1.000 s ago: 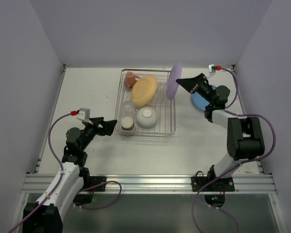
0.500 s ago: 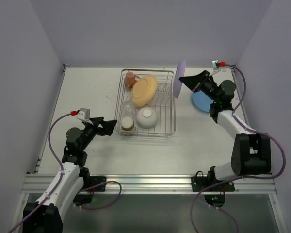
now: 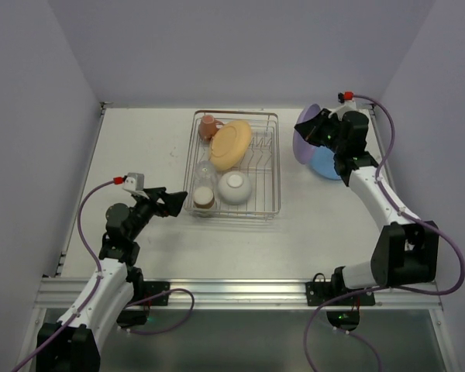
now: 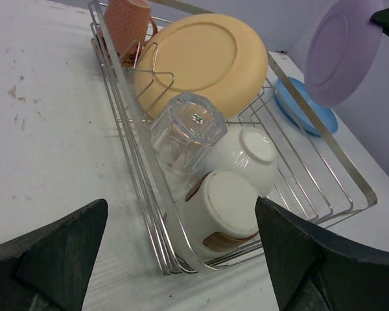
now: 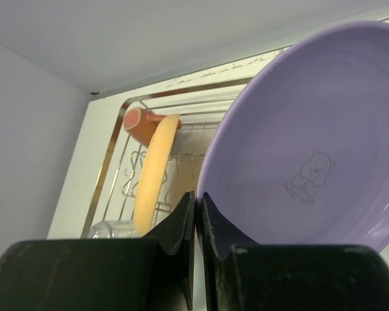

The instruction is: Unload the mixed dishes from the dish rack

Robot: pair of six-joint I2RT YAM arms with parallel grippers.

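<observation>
Over the last second the right claw point(image 3: 302, 130) has swung the lilac plate point(image 3: 304, 141) away from the dish rack point(image 3: 237, 215) and out to the right. The plate now hangs tilted over the blue plate point(image 3: 328, 165), which lies on the desk point(image 3: 139, 147). The right claw is clamped on the lilac plate's rim. The left claw point(image 3: 179, 203) sits by the rack's near-left corner, jaws wide apart and holding nothing. To stack well, I would level the plate, centre it above the blue one, lower it until it rests, and only then let go. A bear drawing is printed on the lilac plate; the small words beneath it are unreadable.
</observation>
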